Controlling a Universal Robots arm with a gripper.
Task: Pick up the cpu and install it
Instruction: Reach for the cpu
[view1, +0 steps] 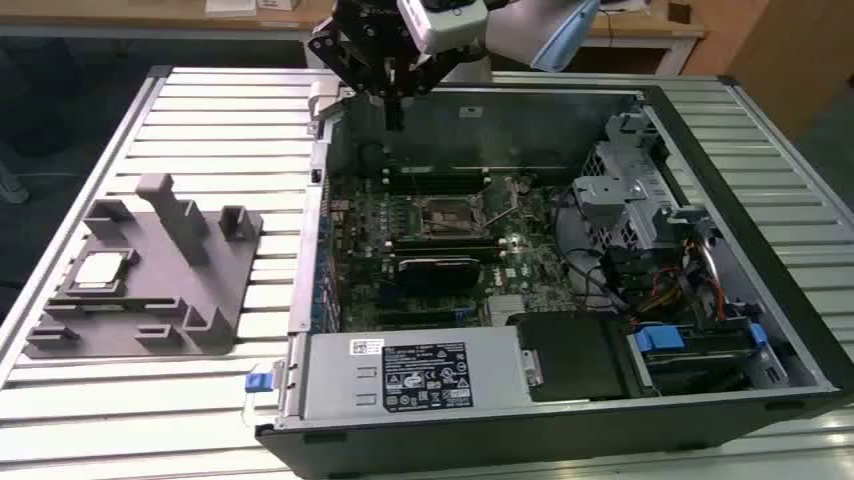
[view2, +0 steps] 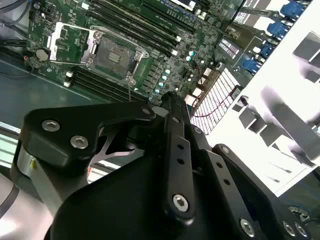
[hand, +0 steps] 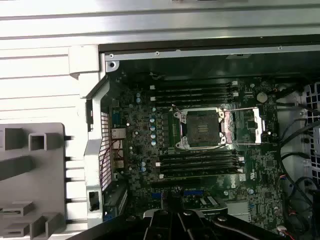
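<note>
The cpu, a small silvery square with a pale rim, lies in a recess of the grey fixture at the exterior view's left. My gripper hangs far from it, above the back left corner of the open computer case, fingers pointing down, pressed together and holding nothing. The motherboard socket stands bare with its metal load plate swung open; it also appears in the first wrist view as the socket and in the second wrist view as the socket, beyond the gripper.
The case lies on a slatted metal table. Inside are memory slots, a power supply, a drive cage and loose cables. The fixture has several upright posts. A wooden desk stands behind.
</note>
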